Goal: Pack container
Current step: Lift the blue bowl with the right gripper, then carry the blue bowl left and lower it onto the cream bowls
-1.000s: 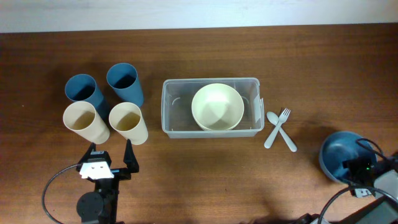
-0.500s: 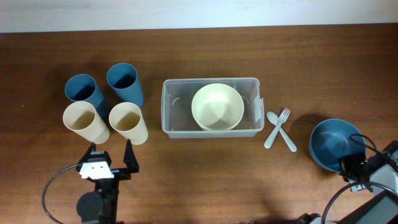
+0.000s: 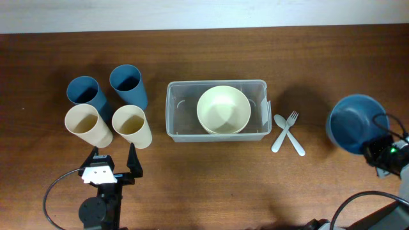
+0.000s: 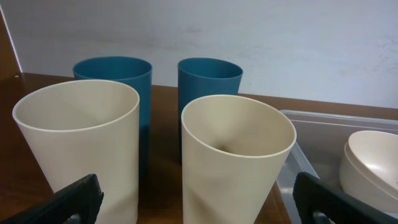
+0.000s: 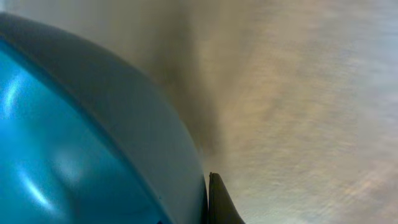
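Dark wooden bench fills my overhead view, with a pale wall along the far edge.

At far left, four cups stand upright in a tight cluster: two blue cups behind, two cream cups in front. Just in front of them my left gripper waits with its fingers spread wide, holding nothing. Its wrist camera looks straight at the cups.

At centre sits the container, a clear plastic bin lying lengthwise. A cream bowl already rests inside it, roughly in the middle. Right of the container, a pale fork and spoon lie crossed on the bench, near its end wall but not touching it.

At far right, my right gripper is pressed together on the near rim of a blue bowl. The bowl seems to be raised off the bench, judging by a shadow cast well to its left. The right wrist view is close and blurred, so I cannot make out both fingers there.

I judge the step in hand to be carrying the blue bowl to the container. Next I would move it left, high enough to pass over the cutlery and the container's rim. Then I would lower it into the cream bowl, since the space beside that bowl looks too narrow.
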You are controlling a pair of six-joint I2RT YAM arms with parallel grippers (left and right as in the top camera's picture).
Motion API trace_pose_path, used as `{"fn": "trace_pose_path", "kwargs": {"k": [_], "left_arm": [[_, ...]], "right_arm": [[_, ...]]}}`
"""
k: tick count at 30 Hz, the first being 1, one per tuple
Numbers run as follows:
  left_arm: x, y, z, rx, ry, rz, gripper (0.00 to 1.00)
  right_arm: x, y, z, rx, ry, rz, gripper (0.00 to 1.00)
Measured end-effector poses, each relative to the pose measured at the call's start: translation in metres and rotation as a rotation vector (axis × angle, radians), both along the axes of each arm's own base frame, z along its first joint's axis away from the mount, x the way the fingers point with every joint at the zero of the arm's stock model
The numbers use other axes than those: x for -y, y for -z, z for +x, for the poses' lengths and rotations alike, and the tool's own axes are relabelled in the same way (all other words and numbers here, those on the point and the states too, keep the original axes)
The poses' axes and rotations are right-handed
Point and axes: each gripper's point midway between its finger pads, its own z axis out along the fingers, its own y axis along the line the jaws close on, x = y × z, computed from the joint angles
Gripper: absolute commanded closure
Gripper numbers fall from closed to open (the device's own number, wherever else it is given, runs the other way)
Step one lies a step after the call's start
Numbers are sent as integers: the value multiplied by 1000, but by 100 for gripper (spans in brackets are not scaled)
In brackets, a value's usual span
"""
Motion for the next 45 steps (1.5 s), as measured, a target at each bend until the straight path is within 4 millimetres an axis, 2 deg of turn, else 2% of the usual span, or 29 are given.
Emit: {"fn": "trace_pose_path", "kwargs": {"k": [3,6,12,17,21,24,28,39,45], "left_arm": [[0,0,0,0,0,0,0],[0,0,0,0,0,0,0],[0,0,0,0,0,0,0],[0,0,0,0,0,0,0],[0,0,0,0,0,0,0],[0,0,0,0,0,0,0],[0,0,0,0,0,0,0],[0,0,0,0,0,0,0],[0,0,0,0,0,0,0]], "right_arm": [[-17,-21,17,108,-111,40,96],[-46,-39,35,198,-244,79,96],[-140,-69,78,304,-594,100,96],[-214,-93,104,341,-801,27,96],[-260,-100,112,325,-873,-50,96],[-284,-90,111,268,-887,-104,96],[-302,-63,113,172,-883,-181,96],[-300,-23,127,71,-848,-237,96],[-313,1,129,31,-883,-238,96]]}}
